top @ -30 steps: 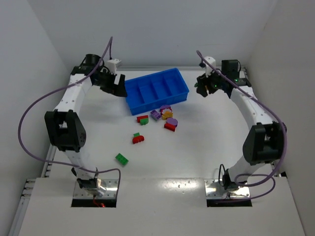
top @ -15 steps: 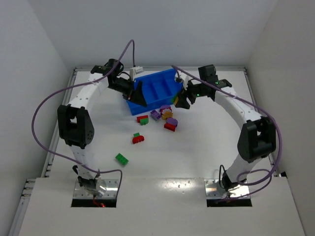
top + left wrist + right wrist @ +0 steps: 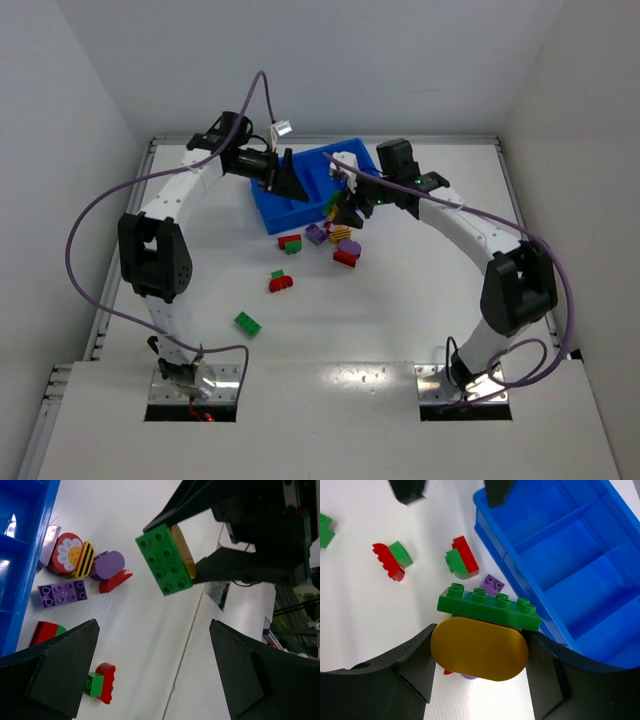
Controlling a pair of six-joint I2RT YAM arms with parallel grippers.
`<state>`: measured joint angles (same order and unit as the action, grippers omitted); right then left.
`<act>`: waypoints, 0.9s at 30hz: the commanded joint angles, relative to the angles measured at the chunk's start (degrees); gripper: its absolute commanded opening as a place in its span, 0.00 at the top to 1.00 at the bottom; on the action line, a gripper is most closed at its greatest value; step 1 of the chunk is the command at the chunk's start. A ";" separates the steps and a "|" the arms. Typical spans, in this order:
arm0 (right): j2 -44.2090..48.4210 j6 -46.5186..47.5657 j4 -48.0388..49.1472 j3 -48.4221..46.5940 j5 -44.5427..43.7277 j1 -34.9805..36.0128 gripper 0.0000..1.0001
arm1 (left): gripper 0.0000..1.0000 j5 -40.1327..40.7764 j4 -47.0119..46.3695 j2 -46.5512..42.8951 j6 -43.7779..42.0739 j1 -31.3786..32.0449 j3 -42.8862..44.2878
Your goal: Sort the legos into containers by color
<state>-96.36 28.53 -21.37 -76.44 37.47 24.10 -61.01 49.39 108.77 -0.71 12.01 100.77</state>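
**While your right claw (image 3: pixel 347 205) grips a stacked pair**

Its jaws are closed partway on a green brick (image 3: pixel 489 607) joined to a yellow piece (image 3: pixel 470 642), just beside the blue tray (image 3: pixel 490 535)'s near wall. Your left claw (image 3: pixel 150 675) gapes wide, empty. Loose legos (image 3: pixel 330 236) lie on the worktop (image 3: pixel 400 300) nearby.
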 commanded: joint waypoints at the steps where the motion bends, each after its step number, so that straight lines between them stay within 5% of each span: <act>1: 3.19 -1.46 6.15 0.51 0.50 2.09 1.00 | 0.00 -3.32 -3.68 0.82 2.82 1.08 2.58; 24: 0.20 -2.08 8.62 -4.33 -8.29 9.21 1.00 | 0.00 -3.32 -4.74 2.41 3.87 1.61 3.12; 26: -0.41 -2.08 9.23 -4.33 -8.82 9.21 1.00 | 0.05 -4.90 -4.74 3.02 3.87 1.61 3.12; 27: -0.41 -2.08 9.24 -4.33 -8.82 9.74 1.00 | 0.16 -4.90 -4.74 3.03 3.87 1.61 3.12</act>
<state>-96.33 26.70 -15.33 -78.15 29.26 32.93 -62.98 45.80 111.63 3.18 13.04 101.84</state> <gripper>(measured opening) 0.635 0.880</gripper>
